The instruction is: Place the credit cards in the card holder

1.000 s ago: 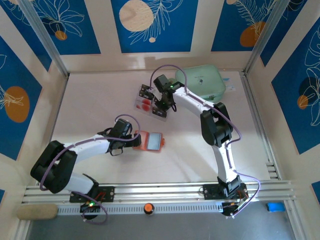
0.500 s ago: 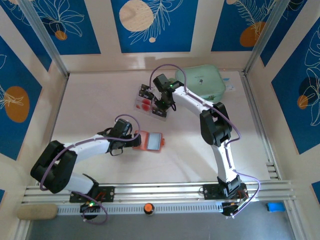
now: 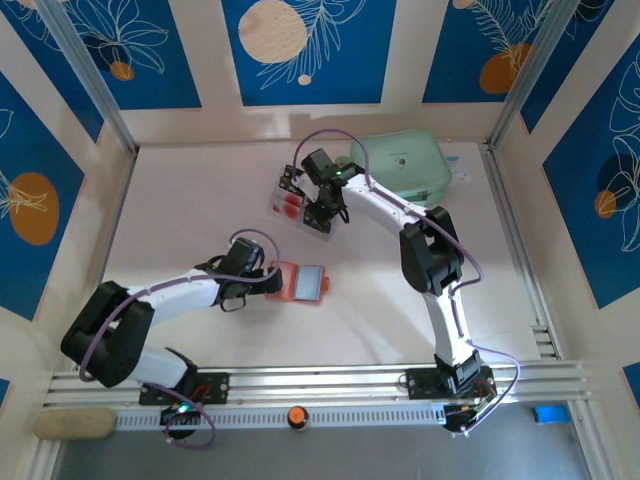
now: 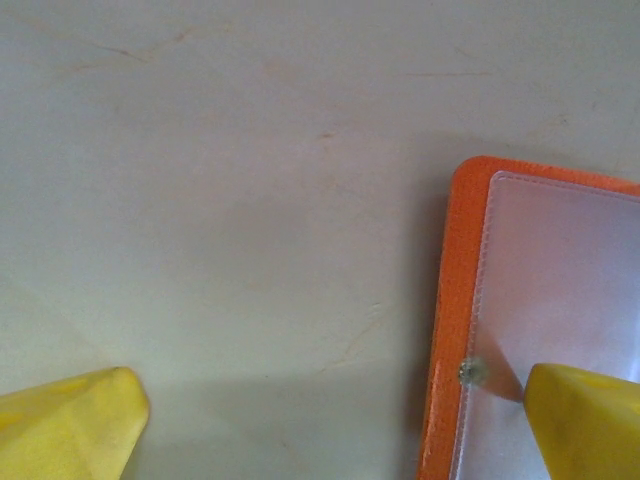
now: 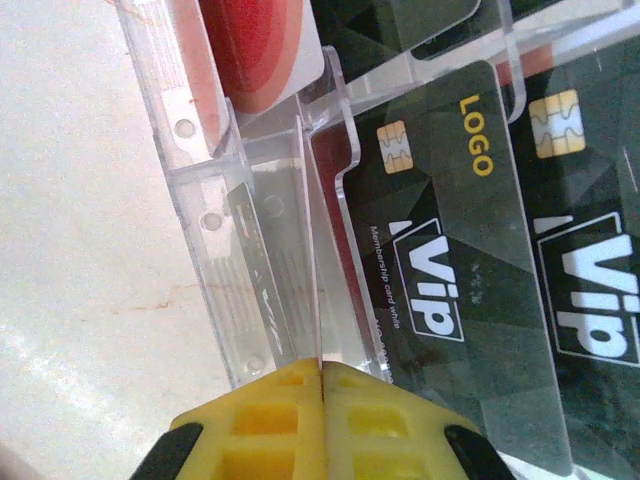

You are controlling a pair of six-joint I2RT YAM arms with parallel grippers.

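L gripper (image 3: 277,281): low on table (image 3: 190,200), just beside L edge of card holder (image 3: 309,283). Jaws at full spread in wrist view (image 4: 328,425); nothing between them but bare tabletop and the holder's edge.
L fingertips (image 4: 70,420): yellow, one at each bottom corner of wrist view; R-hand one lies over holder's see-through pocket, next to the small snap button (image 4: 468,372).
Card holder (image 4: 452,300): orange-red, lying flat and open, mid-table, pocket side up. Well apart from the cards.
R gripper (image 3: 322,207): far side of table, down over the clear rack (image 5: 195,165). Jaws closed tight in wrist view (image 5: 322,400), pads meeting.
Grip: thin edge runs up from the seam between the pads; can't tell if card or rack divider, or if actually pinched.
Credit cards (image 3: 290,206): in the clear rack, far centre of table. Wrist view gives black faces w/ "VIP" and "LOGO" marks (image 5: 450,260), plus a red blob on white at top.
Mint pouch (image 3: 400,165): far R, near the rack, just beyond R arm.
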